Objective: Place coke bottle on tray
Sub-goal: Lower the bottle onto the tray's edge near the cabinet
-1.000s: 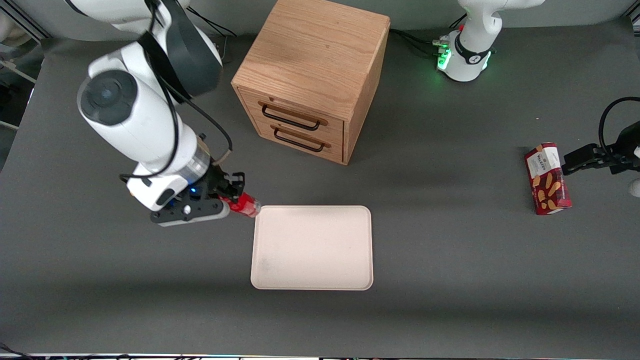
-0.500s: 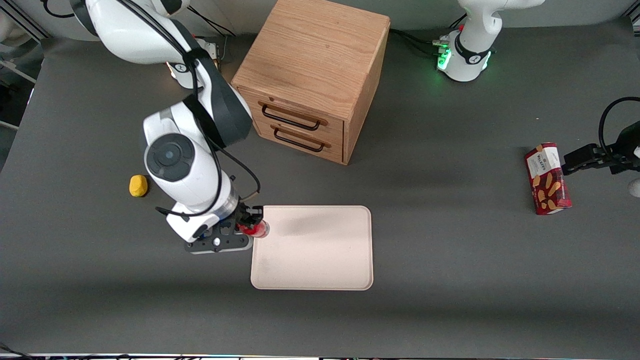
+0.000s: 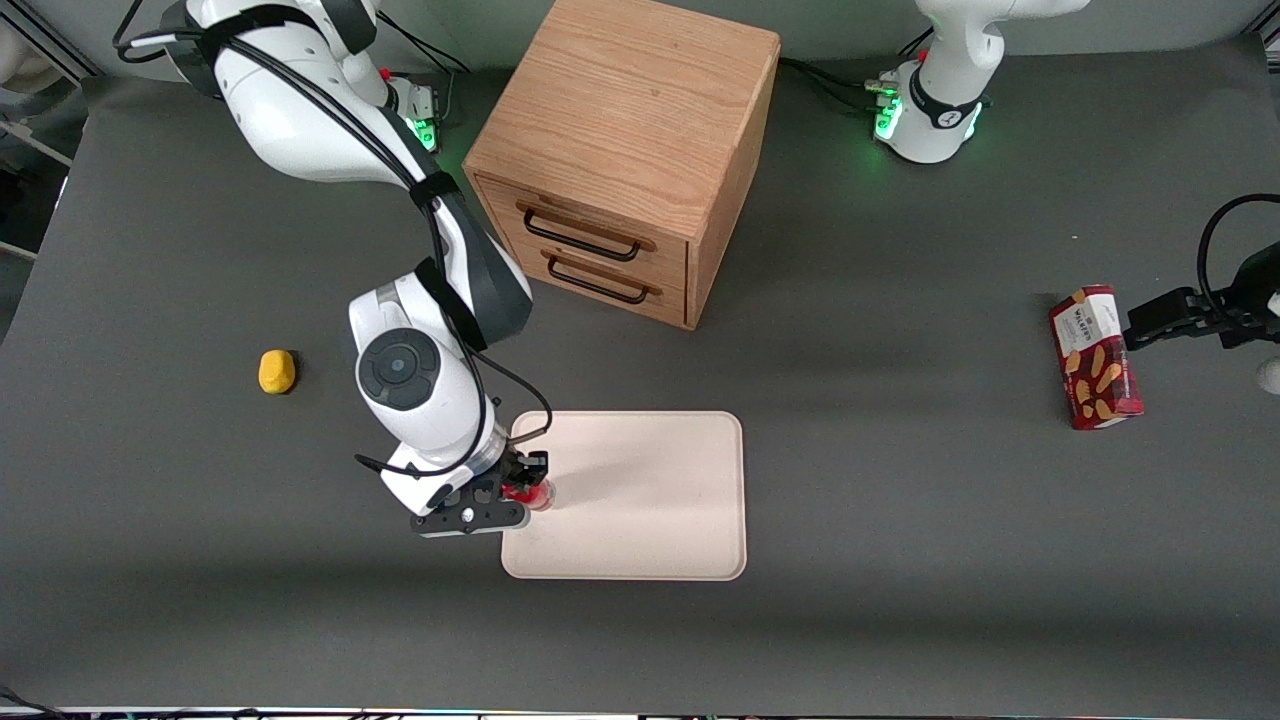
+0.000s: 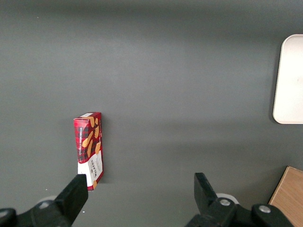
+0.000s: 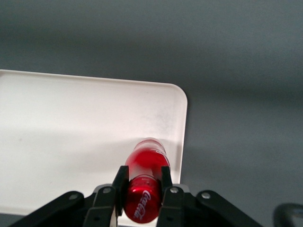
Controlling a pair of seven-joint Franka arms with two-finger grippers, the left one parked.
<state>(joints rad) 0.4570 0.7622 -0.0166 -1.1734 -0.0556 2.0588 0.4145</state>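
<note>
My right gripper (image 3: 528, 482) is shut on the coke bottle (image 3: 530, 493), a small shiny red bottle, and holds it over the edge of the tray (image 3: 650, 520) that faces the working arm's end of the table. In the right wrist view the black fingers (image 5: 120, 182) press both sides of the coke bottle (image 5: 144, 177), whose Coca-Cola lettering shows; the pale cream tray (image 5: 71, 123) spreads beneath it, the bottle just inside its rim. Whether the bottle touches the tray cannot be told.
A wooden drawer cabinet (image 3: 630, 150) stands farther from the front camera than the tray. A small yellow object (image 3: 276, 371) lies toward the working arm's end. A red snack box (image 3: 1095, 357) lies toward the parked arm's end, the same snack box (image 4: 89, 149) showing in the left wrist view.
The right arm has carried the coke bottle nearer to the front camera and from beside the tray's corner to over the tray's edge. The yellow object has come into sight.
</note>
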